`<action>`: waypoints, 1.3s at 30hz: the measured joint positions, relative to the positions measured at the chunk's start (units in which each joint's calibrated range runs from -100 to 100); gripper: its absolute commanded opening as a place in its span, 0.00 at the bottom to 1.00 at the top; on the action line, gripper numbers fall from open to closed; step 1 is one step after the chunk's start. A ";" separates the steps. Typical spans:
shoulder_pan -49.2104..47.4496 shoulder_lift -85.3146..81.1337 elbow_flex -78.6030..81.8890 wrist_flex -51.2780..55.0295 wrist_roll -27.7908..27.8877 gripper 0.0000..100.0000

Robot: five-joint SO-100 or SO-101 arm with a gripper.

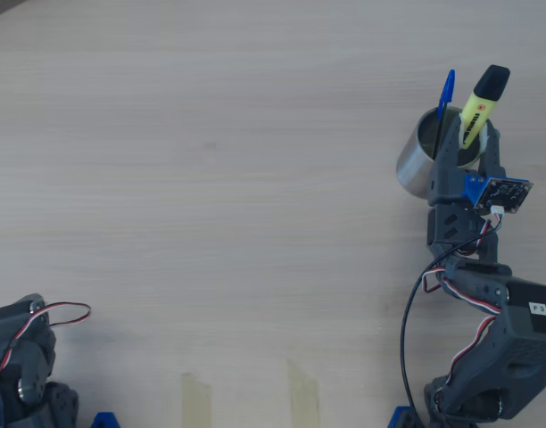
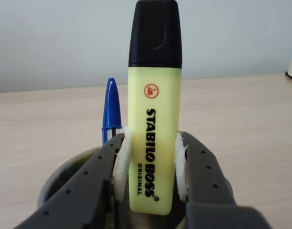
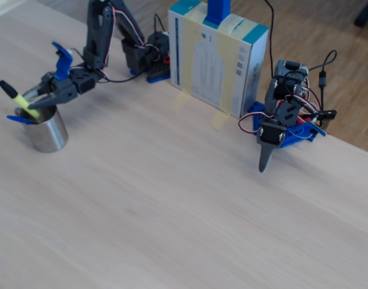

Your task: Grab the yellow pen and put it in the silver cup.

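So apart from the main stuff there's a blue ballpoint pen (image 1: 445,93) with its cap (image 2: 110,109) pointing up, and a white cardboard box (image 3: 217,60) with teal edges and tan tape standing upright near the far edge of the light wood table (image 3: 172,198) in the fixed view. Two strips of tan tape (image 1: 301,394) are stuck on the tabletop at the bottom of the overhead view, and wood flooring (image 3: 328,54) shows beyond the table.
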 measured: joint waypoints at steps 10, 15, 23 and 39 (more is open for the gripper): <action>-1.09 0.00 0.00 0.00 0.00 0.10; -1.09 0.00 1.71 0.00 0.00 0.10; -1.09 0.00 1.89 0.00 0.00 0.10; -1.09 0.00 1.89 0.00 0.00 0.11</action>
